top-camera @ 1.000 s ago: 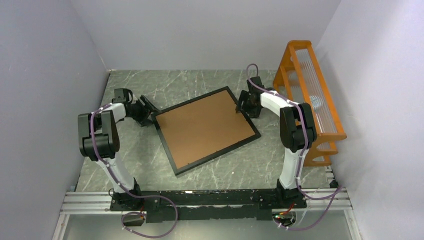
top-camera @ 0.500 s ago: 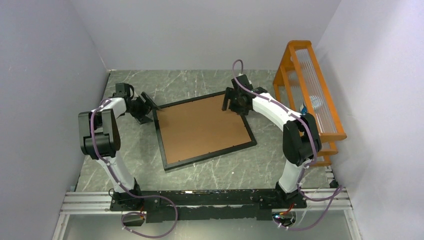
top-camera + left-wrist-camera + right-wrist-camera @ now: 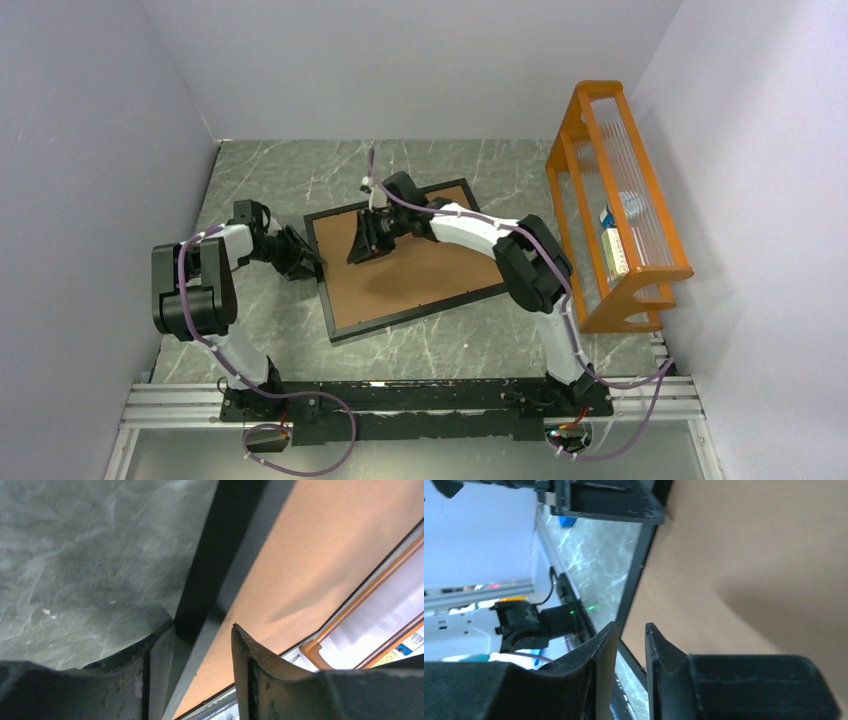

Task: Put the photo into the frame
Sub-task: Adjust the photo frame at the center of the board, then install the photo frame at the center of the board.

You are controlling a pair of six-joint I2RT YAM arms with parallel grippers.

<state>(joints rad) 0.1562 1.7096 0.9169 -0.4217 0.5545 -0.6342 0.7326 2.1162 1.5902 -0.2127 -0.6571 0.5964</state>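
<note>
Likely to be steadied, the frame [image 3: 215, 555] is straddled by the left gripper [image 3: 204, 626] (pinched or not cannot be told), and the right gripper [image 3: 631, 626] is held over the brown board [image 3: 749, 555], jaws slightly apart.

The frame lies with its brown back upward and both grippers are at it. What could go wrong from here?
1. The left gripper straddles only the left rim of the frame; lifting from that one edge might tilt the frame or drag it across the table.
2. The right gripper hangs close over the backing board, jaws narrow with nothing between them; pushing down might scrape the board or shift it inside the frame.
</note>
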